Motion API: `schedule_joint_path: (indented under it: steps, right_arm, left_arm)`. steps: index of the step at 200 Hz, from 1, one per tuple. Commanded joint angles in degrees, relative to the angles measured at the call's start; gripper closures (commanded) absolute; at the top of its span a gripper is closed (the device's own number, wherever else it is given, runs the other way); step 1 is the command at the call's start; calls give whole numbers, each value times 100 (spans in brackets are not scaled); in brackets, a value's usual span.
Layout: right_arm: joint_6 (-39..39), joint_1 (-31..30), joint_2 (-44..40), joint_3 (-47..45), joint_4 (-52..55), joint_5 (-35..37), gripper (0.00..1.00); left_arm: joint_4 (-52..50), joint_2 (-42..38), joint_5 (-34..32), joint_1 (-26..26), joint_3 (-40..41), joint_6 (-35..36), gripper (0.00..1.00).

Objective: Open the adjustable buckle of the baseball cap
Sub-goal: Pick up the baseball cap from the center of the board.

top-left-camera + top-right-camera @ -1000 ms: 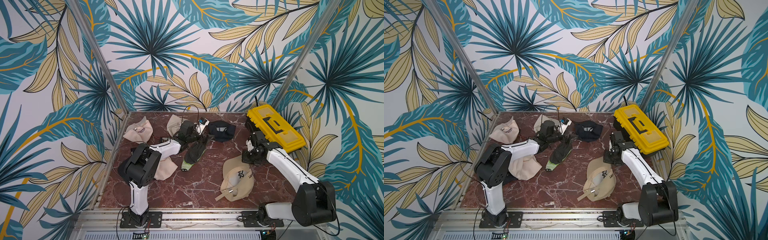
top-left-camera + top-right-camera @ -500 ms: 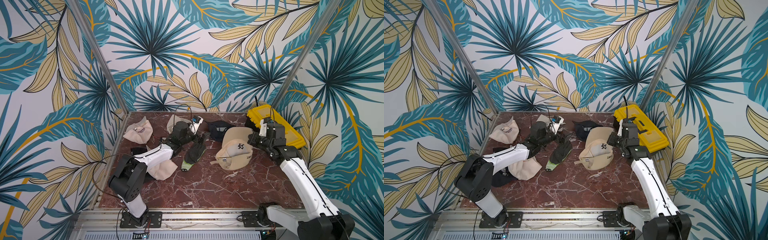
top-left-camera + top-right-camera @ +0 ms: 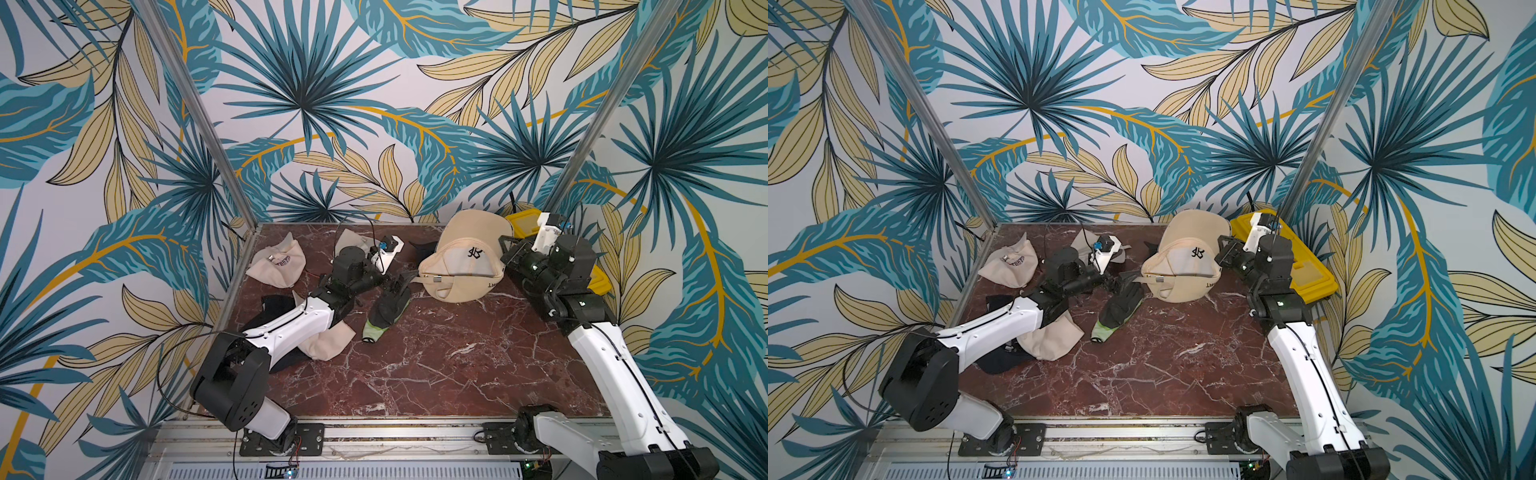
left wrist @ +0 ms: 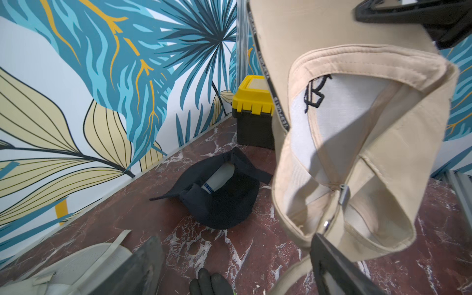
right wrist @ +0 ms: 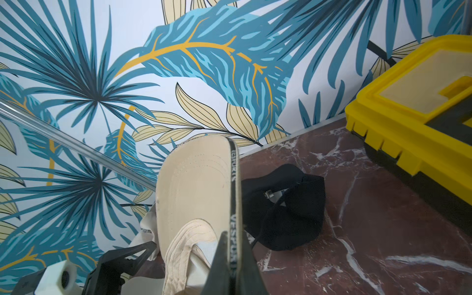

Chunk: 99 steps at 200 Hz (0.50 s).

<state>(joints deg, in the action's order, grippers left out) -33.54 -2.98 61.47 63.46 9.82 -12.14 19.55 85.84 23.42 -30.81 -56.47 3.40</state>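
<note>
The beige baseball cap (image 3: 461, 266) (image 3: 1183, 270) hangs in the air at the back right, inside facing out. My right gripper (image 3: 505, 253) (image 5: 232, 237) is shut on the edge of its brim. A small metal buckle (image 3: 436, 279) (image 4: 343, 195) sits on the back strap, whose loose end points left. My left gripper (image 3: 399, 282) (image 4: 235, 240) is open just left of the strap. In the left wrist view one of its fingers (image 4: 329, 260) is close beside the cap's back band, below the buckle.
A yellow toolbox (image 3: 598, 278) (image 5: 408, 115) stands behind the right arm. Under the held cap lies a black cap (image 4: 222, 199) (image 5: 288, 217). A black and green glove (image 3: 388, 307) lies mid-table. More beige caps (image 3: 278, 266) lie at the left, one under the left arm (image 3: 328, 345).
My right gripper has lifted the beige cap off the table and carried it up toward the back. My left arm has moved up, toward the cap's strap.
</note>
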Motion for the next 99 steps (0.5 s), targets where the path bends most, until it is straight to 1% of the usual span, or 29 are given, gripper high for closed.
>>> schedule_joint_path:
  steps: [1, 24, 40, 67, 83, 99]
  right_arm:
    - [-309, 23, 39, 237, -518, -342, 100]
    - [-329, 41, 89, 372, -560, -491, 100]
    - [-315, 58, 122, 420, -596, -512, 100]
    - [-320, 64, 189, 442, -795, -684, 100]
    - [-288, 70, 221, 430, -926, -811, 100]
    - [-266, 70, 250, 445, -969, -878, 100]
  left_arm:
    - [40, -337, 247, 7, 161, 133, 12]
    - [40, -730, 540, 7, 317, 160, 12]
    - [40, -956, 553, 6, 359, 46, 11]
    - [40, -1105, 582, 1, 304, -258, 11]
    - [40, -1100, 574, 5, 208, -406, 15]
    - [40, -1049, 495, -4, 90, -276, 19]
